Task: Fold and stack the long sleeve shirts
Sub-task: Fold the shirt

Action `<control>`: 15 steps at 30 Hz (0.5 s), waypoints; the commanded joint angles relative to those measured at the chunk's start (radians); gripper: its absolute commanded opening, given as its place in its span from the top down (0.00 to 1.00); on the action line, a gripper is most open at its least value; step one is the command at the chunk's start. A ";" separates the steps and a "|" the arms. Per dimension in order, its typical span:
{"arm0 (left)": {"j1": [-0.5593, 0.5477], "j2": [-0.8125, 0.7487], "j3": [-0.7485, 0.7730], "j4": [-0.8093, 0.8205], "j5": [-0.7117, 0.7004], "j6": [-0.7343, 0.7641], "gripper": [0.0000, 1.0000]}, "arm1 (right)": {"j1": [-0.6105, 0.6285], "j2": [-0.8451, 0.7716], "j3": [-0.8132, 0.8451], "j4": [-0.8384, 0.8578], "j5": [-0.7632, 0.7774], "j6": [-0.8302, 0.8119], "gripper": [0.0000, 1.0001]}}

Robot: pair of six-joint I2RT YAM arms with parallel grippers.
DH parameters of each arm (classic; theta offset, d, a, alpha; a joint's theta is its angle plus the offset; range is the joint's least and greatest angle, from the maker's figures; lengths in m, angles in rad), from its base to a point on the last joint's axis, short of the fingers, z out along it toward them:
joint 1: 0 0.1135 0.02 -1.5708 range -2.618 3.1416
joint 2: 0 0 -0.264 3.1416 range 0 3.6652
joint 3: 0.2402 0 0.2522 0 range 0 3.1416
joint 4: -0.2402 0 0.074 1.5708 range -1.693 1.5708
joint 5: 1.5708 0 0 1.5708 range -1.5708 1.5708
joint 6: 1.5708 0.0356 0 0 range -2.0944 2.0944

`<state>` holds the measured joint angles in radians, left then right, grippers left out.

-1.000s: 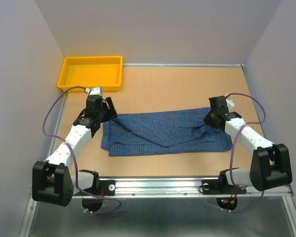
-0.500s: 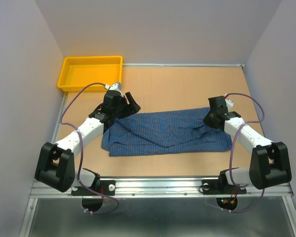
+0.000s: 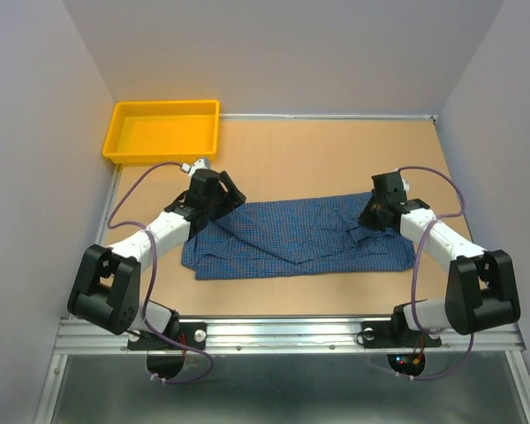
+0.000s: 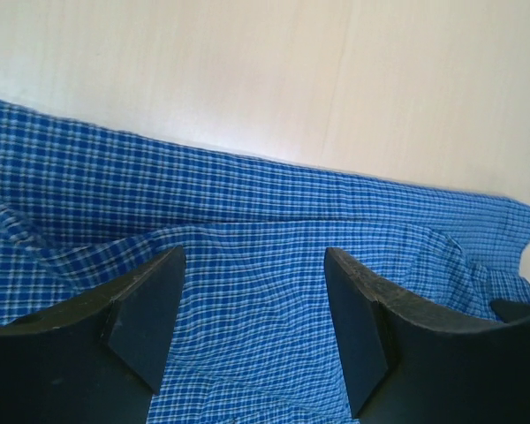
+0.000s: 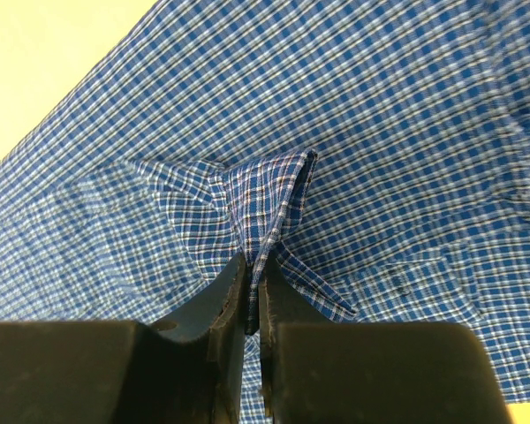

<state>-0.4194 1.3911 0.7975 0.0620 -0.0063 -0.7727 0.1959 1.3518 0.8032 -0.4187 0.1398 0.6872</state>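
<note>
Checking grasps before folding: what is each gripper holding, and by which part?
Right gripper pinches a raised fold of the blue checked shirt near its right end. Left gripper hangs open over the shirt, holding nothing.

A yellow tray [image 3: 163, 103] sits at the far left corner of the table [image 3: 318, 159]. It is a long box shape with low sides. The table top is light brown and flat. A shiny metal rail [image 3: 291, 331] runs along its near edge, from left to right. Plain pale walls [image 3: 274, 53] stand at the left, the right and the back.
</note>
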 commanded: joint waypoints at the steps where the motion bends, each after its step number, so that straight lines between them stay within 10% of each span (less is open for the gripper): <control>1: -0.002 -0.040 -0.032 -0.008 -0.092 -0.028 0.25 | -0.007 0.001 0.060 0.024 -0.068 -0.025 0.88; 15: 0.086 -0.211 -0.222 -0.016 -0.152 -0.091 0.25 | -0.004 -0.003 0.106 0.029 -0.272 -0.067 0.84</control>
<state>-0.3565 1.2678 0.6155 0.0399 -0.1184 -0.8375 0.1959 1.3518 0.8349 -0.4171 -0.0429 0.6453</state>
